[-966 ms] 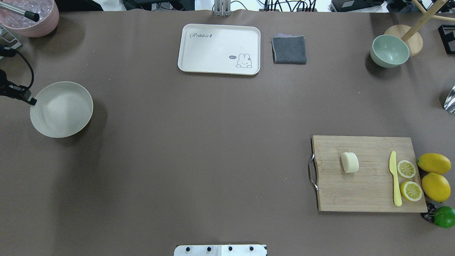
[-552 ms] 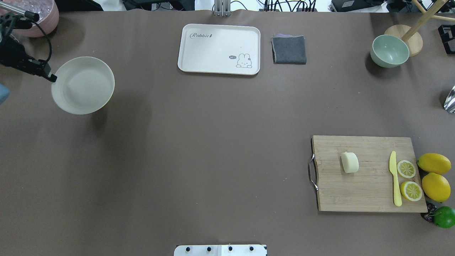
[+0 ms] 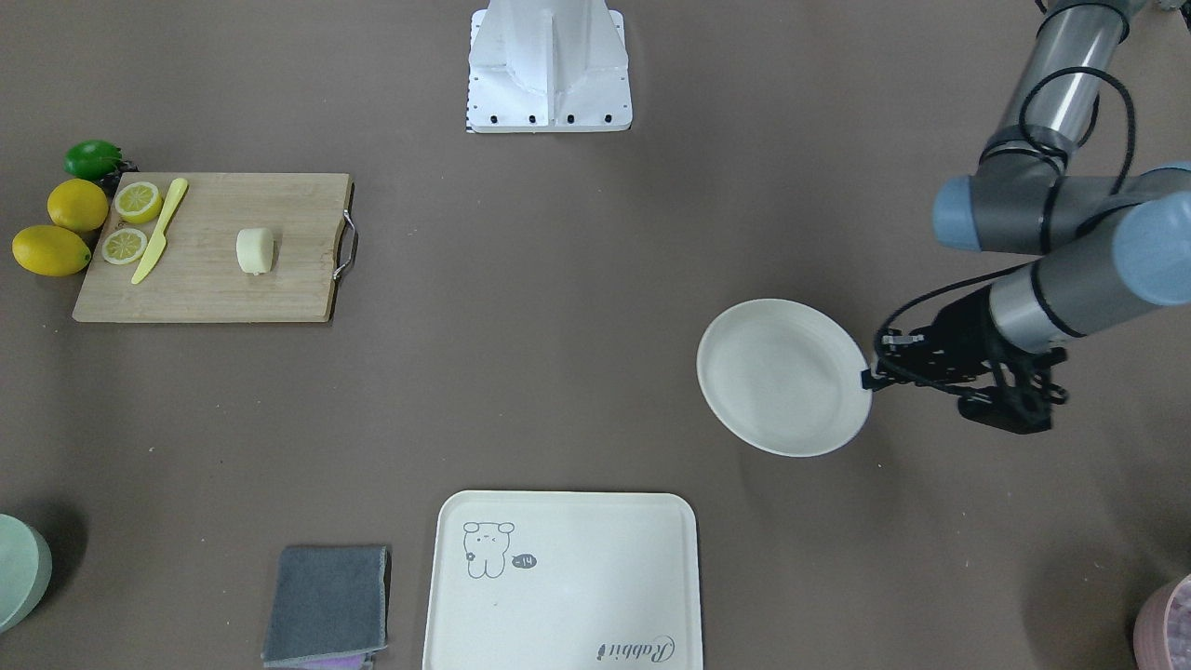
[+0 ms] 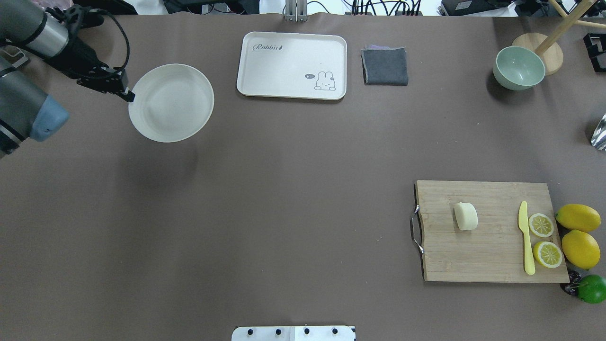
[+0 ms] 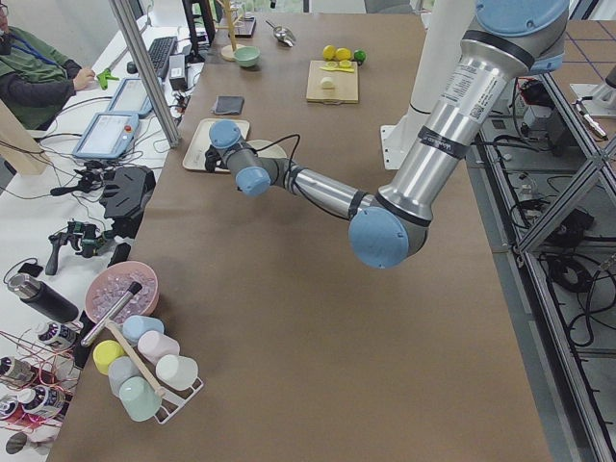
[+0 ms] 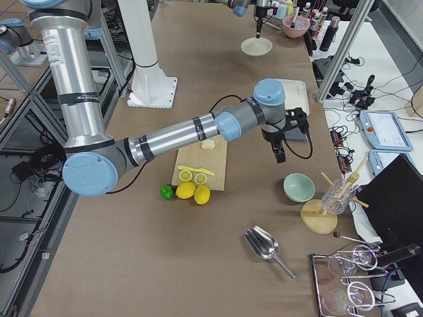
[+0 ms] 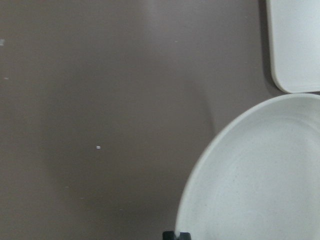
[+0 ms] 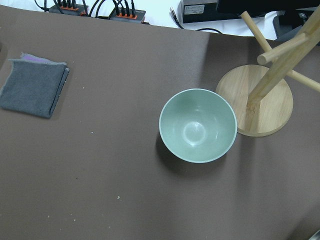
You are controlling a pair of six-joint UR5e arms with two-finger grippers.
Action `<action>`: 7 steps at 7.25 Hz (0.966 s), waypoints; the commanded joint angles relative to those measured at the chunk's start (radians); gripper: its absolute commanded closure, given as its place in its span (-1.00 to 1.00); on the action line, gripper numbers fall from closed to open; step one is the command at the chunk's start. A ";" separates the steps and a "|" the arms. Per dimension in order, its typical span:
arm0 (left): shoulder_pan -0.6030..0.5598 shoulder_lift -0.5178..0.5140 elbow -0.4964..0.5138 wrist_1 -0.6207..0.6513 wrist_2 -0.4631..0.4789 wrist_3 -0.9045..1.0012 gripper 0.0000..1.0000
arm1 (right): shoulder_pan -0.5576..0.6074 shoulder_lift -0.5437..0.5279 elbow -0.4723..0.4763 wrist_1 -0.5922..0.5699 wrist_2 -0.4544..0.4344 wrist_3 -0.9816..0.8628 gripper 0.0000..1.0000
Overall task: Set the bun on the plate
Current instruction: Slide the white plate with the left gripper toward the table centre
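The bun (image 4: 466, 216) is a pale cream lump lying on the wooden cutting board (image 4: 490, 231) at the right front; it also shows in the front-facing view (image 3: 254, 251). The round off-white plate (image 4: 171, 103) hangs above the table at the far left, casting a shadow below. My left gripper (image 4: 129, 96) is shut on the plate's left rim, and the left wrist view shows the plate (image 7: 260, 175) empty. My right gripper (image 6: 279, 156) shows only in the exterior right view, hovering beyond the board near the green bowl; it is open.
A cream tray (image 4: 292, 65) with a rabbit drawing lies just right of the plate, with a folded grey cloth (image 4: 385, 66) beside it. A green bowl (image 4: 519, 68) stands at the far right. A yellow knife (image 4: 525, 237), lemon halves, whole lemons and a lime sit by the board.
My left gripper has carried the plate from the table's left edge away from the robot and then rightward, toward the tray. The bun and board have not moved.
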 commanded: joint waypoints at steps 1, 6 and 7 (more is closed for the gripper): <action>0.179 -0.032 -0.008 -0.129 0.178 -0.176 1.00 | -0.002 -0.008 -0.015 0.000 -0.007 0.000 -1.00; 0.386 -0.086 -0.057 -0.178 0.379 -0.322 0.46 | -0.014 -0.014 -0.020 -0.002 -0.001 0.002 -1.00; 0.378 -0.072 -0.090 -0.184 0.395 -0.321 -0.95 | -0.023 -0.012 -0.019 -0.002 -0.003 0.002 -1.00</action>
